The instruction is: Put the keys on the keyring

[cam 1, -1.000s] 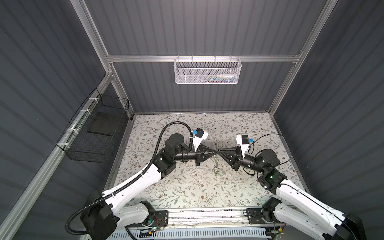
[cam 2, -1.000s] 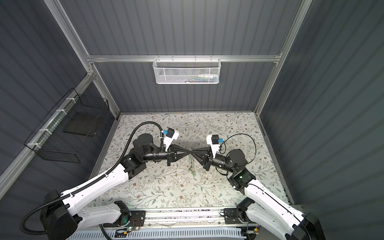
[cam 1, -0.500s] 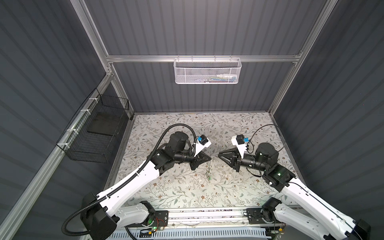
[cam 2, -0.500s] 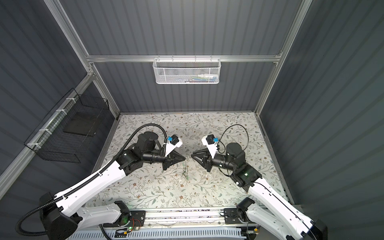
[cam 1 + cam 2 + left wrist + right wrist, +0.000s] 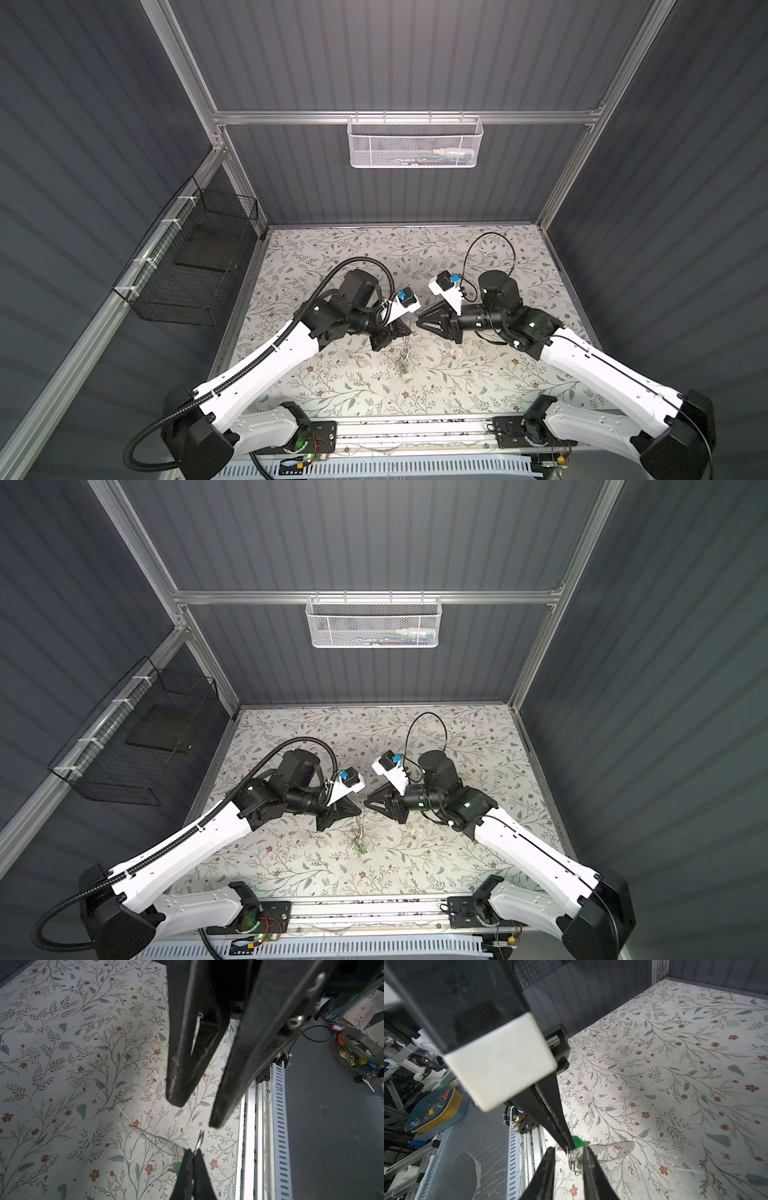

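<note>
My left jaws clamp the keys (image 5: 579, 1142) by a split ring (image 5: 199, 1140) so they dangle reachable; my right jaws, parted and empty, face them closely.

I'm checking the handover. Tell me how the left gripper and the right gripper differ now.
The left gripper is shut; the right gripper stands open. The left gripper pinches the keys by a silver ring; the right gripper holds nothing. Both are black and tapered, and point at each other, tips close together.
</note>
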{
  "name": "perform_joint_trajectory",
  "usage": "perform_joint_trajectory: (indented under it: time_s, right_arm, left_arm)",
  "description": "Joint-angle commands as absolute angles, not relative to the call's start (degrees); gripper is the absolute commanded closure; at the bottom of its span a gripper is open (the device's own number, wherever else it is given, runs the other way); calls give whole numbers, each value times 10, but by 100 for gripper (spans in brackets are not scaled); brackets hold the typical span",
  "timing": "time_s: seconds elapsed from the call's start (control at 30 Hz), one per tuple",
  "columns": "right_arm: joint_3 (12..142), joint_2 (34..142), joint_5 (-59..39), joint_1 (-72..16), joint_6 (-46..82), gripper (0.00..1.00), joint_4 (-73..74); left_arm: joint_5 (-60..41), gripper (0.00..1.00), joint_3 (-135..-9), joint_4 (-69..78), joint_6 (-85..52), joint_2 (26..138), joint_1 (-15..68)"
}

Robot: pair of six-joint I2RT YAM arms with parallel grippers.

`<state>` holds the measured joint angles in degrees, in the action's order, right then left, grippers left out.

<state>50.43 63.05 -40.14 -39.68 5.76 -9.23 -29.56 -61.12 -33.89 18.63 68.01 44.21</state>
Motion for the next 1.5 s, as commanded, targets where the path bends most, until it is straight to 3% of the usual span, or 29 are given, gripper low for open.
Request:
perform_joint_trajectory:
  time_s: [0.0, 0.43, 0.87, 1.03, 1.23, 1.27, 1.3, 1.47]
  right_arm:
    - [521, 645, -425, -401, 38, 73, -112]
    - [524, 677, -446, -407, 31, 74, -119]
    - [523, 684, -446, -416, 32, 84, -108]
    - [522, 688, -451, -419, 28, 100, -108]
    - [507, 674, -446, -419, 37, 100, -83]
    - [503, 669, -443, -419, 39, 100, -76]
    - [498, 664, -439, -418, 42, 100, -67]
    - [466, 634, -408, -407, 70, 100, -11]
  left_arm:
    - [-303, 100, -619, -342, 202, 661, 444]
    - [-307, 100, -625, -336, 193, 671, 444]
    - [-315, 100, -630, -333, 187, 680, 443]
    - [-319, 100, -630, -328, 184, 679, 443]
    - [-312, 100, -627, -317, 169, 675, 444]
    - [-311, 96, -627, -316, 164, 673, 444]
    - [-306, 80, -628, -312, 157, 671, 444]
    - [-281, 72, -619, -282, 117, 632, 444]
